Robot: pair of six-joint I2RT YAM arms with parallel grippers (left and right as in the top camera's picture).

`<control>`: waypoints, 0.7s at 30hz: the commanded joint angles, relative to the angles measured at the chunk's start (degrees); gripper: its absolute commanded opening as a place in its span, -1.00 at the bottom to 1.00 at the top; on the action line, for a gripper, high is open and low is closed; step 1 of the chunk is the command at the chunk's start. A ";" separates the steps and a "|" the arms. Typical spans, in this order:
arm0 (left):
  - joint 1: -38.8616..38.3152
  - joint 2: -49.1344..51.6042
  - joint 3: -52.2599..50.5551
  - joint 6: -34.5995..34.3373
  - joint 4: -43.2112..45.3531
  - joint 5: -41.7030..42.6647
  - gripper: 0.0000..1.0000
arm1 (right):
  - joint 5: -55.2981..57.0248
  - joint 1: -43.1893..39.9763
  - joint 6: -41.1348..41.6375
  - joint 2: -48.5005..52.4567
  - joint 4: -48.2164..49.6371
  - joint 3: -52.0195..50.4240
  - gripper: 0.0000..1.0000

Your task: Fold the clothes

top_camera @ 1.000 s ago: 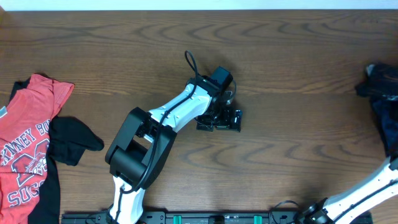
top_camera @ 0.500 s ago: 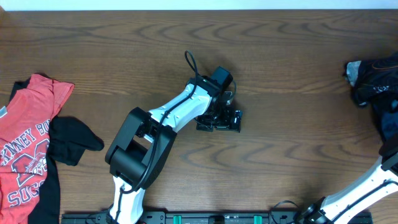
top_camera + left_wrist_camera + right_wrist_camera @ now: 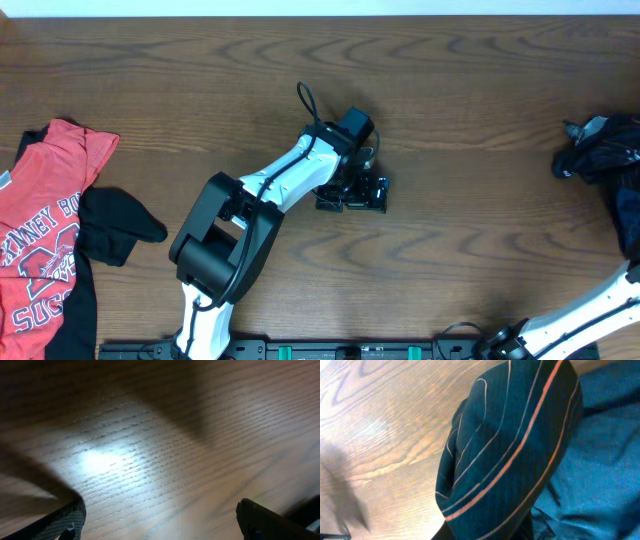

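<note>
Left end effector [image 3: 352, 196] apart; right end effector clamped on bunched black jersey [image 3: 510, 445], stripes diagonal

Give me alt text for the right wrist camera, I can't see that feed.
A bunched black jersey with thin orange-red lines fills the centre, close to the camera. Blue fabric lies to its right, wooden table to its left.

Jersey [image 3: 610, 158] bunched right, T-shirt [image 3: 45, 240] left

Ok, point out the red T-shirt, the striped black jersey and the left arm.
red T-shirt [image 3: 45, 235]: overhead view, on its white lettering.
striped black jersey [image 3: 510, 445]: right wrist view, on the bunched fold.
left arm [image 3: 288, 172]: overhead view, on the white forearm link.
</note>
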 commanded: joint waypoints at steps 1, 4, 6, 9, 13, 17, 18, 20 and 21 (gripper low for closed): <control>-0.13 2.60 -0.35 0.22 -0.42 1.40 0.96 | -3.37 -1.68 1.14 -1.46 0.13 0.35 -0.97; -0.13 2.60 -0.35 -0.42 -0.42 1.64 0.96 | -5.20 -2.97 1.14 -2.38 0.11 0.35 -0.97; -0.13 2.60 -0.35 -0.39 -0.42 1.64 0.96 | -6.56 -3.89 1.18 -3.28 0.09 0.35 -0.98; -0.13 2.60 -0.35 -0.52 -0.42 1.64 0.96 | -7.28 -5.33 3.08 -5.22 -0.02 0.35 -0.97; -0.13 2.60 -0.35 -0.76 -0.39 1.62 0.96 | -7.23 -7.67 6.38 -8.07 0.35 0.35 -0.97; -0.13 2.60 -0.35 -0.79 -0.42 1.62 0.96 | -7.19 -10.97 10.19 -10.69 1.53 0.35 -0.97; -0.13 2.60 -0.35 -0.79 -0.42 1.62 0.96 | -7.80 -11.82 10.16 -11.10 1.84 0.35 -0.97; -0.13 2.60 -0.35 -0.76 -0.42 1.62 0.96 | -10.16 -13.20 10.01 -11.52 1.86 0.35 -0.97; -0.13 2.60 -0.35 -0.79 -0.42 1.62 0.96 | -11.96 -13.79 9.18 -11.54 1.73 0.35 -0.97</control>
